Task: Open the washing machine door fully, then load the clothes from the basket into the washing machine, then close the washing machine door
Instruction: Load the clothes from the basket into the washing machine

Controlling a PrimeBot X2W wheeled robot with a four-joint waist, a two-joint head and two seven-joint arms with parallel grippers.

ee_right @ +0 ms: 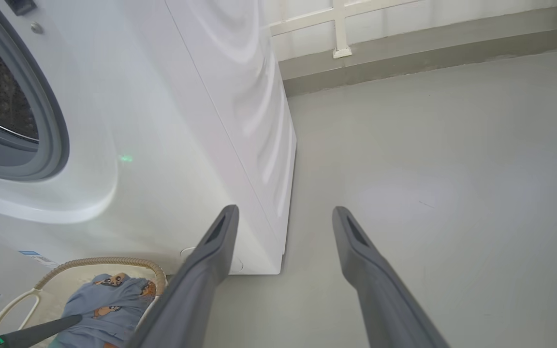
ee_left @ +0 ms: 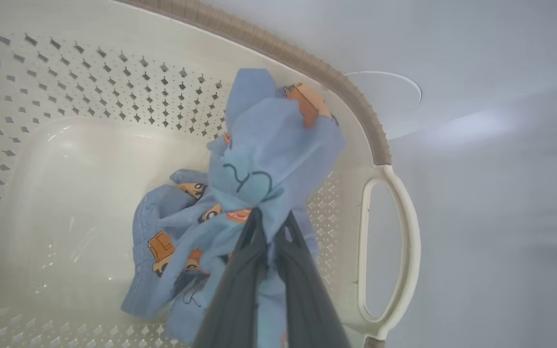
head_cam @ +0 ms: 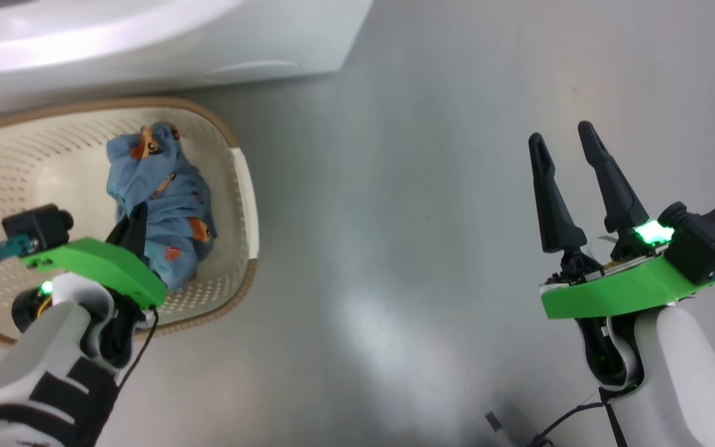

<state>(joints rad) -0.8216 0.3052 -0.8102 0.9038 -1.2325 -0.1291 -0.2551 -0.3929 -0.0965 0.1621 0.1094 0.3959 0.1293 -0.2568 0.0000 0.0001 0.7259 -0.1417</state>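
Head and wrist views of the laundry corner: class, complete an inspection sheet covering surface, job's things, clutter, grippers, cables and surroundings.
Surface: floor, smooth grey, glossy reflections.
Job's things: basket on the floor by the washing machine; blue printed clothes bunched inside; gasket opening uncovered.
Clutter: nothing seen.
Grippers: left gripper shut on the clothes in the basket; right gripper open, empty, over bare floor.
Cables: black cable loops at the left wrist; more trail by the right arm.
Surroundings: grey kerb and white railing beyond the floor.
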